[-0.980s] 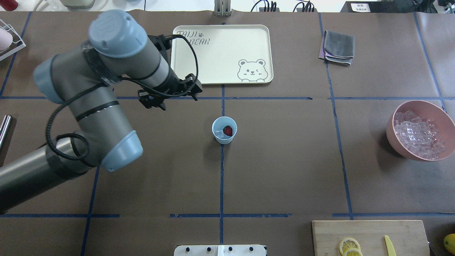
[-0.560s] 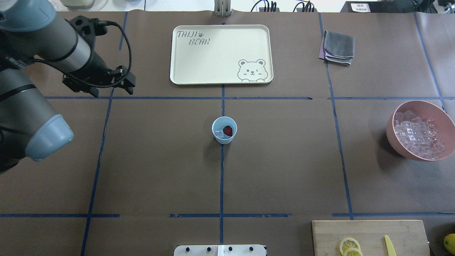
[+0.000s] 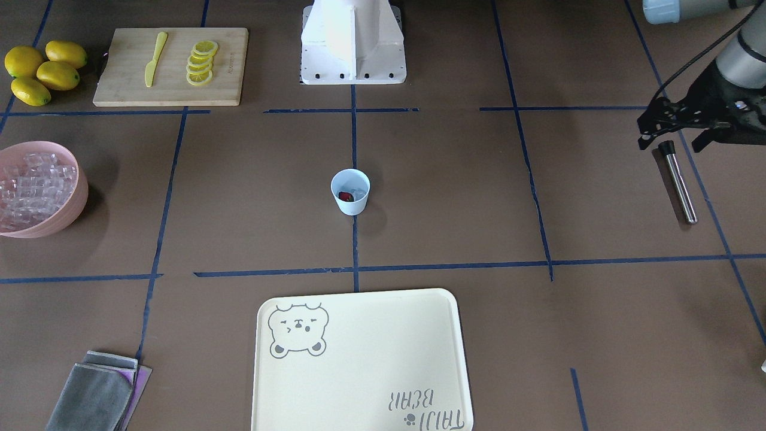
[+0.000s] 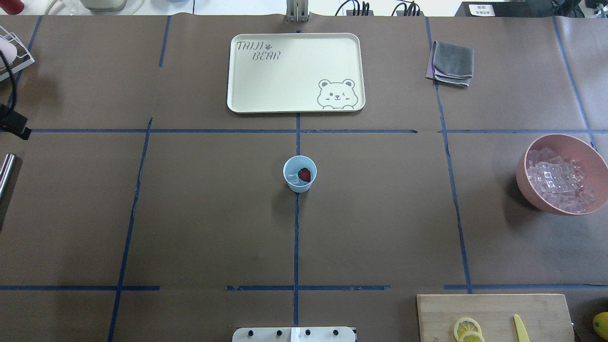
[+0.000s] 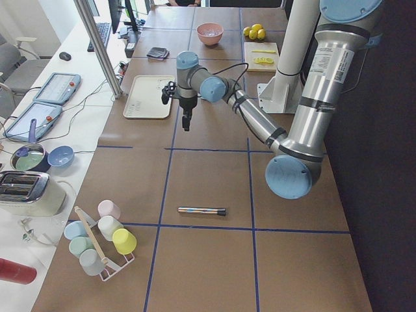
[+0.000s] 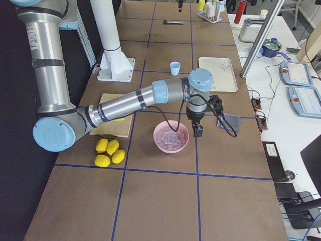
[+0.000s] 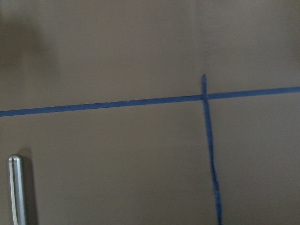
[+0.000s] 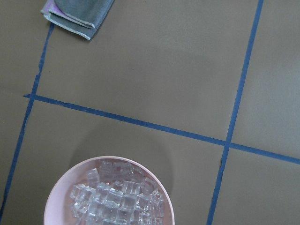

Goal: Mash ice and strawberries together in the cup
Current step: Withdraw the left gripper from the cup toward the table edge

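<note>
Inside cup (image 4: 299, 186), ice (image 4: 292, 177) faint beside strawberry (image 4: 304, 175), left tool (image 3: 670, 139) partly cropped

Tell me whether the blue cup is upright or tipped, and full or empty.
Upright, not empty: the cup stands on its base, rim up, with a strawberry piece and ice inside.

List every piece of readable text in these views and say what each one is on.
"TAIJI BEAR", with a paw print after TAIJI: printed on the cream rectangular tray, beside a bear-face drawing.
Small mark on the wooden cutting board: too small to read.
The white label at the table's far edge: too blurred to read.
</note>
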Robot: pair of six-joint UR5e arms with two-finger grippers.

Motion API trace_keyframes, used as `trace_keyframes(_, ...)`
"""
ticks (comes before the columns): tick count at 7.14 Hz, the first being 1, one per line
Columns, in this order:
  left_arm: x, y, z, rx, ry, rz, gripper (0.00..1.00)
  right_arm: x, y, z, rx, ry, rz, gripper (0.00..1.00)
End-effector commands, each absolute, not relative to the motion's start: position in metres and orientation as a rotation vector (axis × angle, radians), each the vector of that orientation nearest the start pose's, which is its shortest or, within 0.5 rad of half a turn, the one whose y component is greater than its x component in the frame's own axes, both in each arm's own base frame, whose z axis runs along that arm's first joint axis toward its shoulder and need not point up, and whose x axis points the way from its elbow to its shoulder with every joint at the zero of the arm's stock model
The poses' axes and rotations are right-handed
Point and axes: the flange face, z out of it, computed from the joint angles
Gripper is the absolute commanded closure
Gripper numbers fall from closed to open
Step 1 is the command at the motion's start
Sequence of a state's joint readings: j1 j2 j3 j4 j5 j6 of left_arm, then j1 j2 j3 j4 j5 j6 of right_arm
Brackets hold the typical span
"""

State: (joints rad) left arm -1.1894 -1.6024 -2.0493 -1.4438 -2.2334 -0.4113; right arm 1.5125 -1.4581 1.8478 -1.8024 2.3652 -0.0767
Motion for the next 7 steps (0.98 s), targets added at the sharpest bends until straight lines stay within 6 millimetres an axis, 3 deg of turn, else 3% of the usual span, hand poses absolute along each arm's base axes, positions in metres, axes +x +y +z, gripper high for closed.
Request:
trace_keyframes(1,0.085,-0.452,0.487,0.098,0.744,0.118,0.00,0.032,-0.522,0.488,0.159,-0.793,-0.191,0.00)
trace_keyframes(5,0.096,-0.474,0.610,0.144,0.805,-0.068,0.00,0.032,-0.522,0.488,0.158,-0.791,-0.187,0.00)
trace_keyframes(7,0.099,-0.477,0.660,0.149,0.814,-0.110,0.00,0.032,-0.522,0.487,0.160,-0.791,-0.188,0.00)
